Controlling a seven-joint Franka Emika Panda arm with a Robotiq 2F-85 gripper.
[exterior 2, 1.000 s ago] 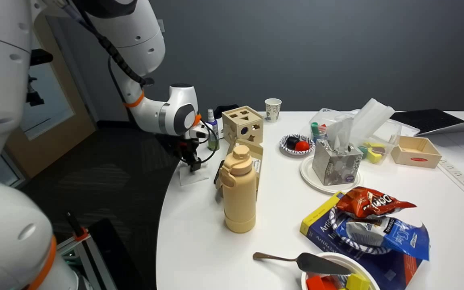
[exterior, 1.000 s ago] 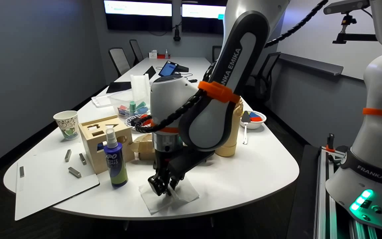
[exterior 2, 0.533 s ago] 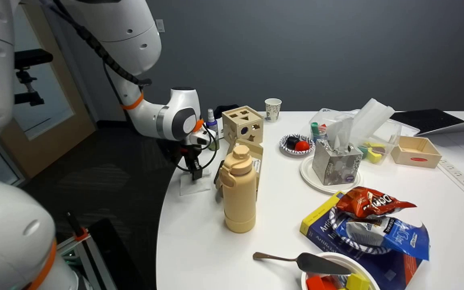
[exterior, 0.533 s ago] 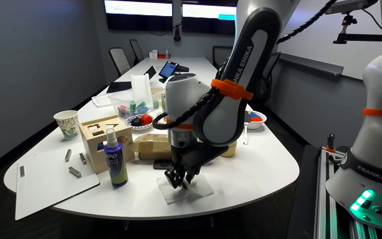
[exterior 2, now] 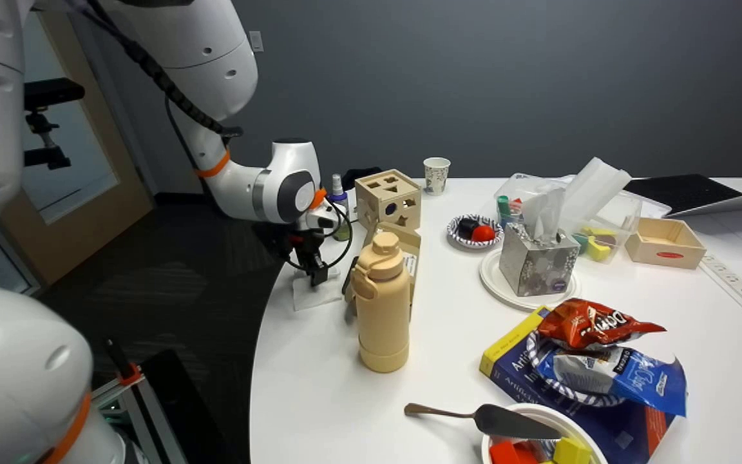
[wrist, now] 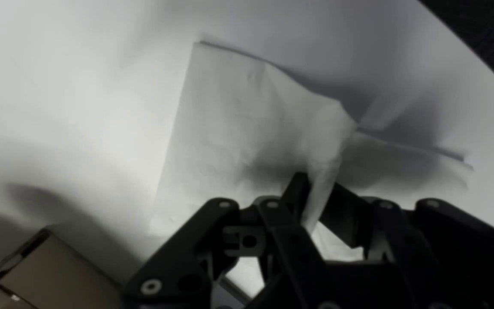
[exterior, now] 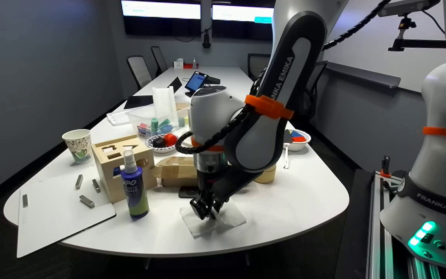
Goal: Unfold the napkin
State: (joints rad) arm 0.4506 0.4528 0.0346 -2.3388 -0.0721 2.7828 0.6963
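Observation:
The white napkin (exterior: 234,217) lies on the table near its rounded end in both exterior views (exterior 2: 314,298). Its middle is pulled up into a ridge, while its outer parts rest flat on the table. My gripper (exterior: 211,216) points down over the napkin, low above the table. In the wrist view, the fingers (wrist: 318,183) pinch a raised fold of the napkin (wrist: 217,124) between their tips. The napkin's left part spreads out squarish and creased, and its right part reaches toward the table edge. The part behind the fingers is hidden.
A purple spray bottle (exterior: 134,190) and wooden shape box (exterior: 122,162) stand beside the gripper. An opened cardboard box (exterior: 176,170), a dark phone-like object (exterior: 188,192) and a tan bottle (exterior 2: 382,309) are close by. The table edge (exterior: 207,254) is near the napkin.
My gripper has slid across the table with the napkin, away from the spray bottle and toward the tan bottle, then shifted slightly back. The fold stays pinched.

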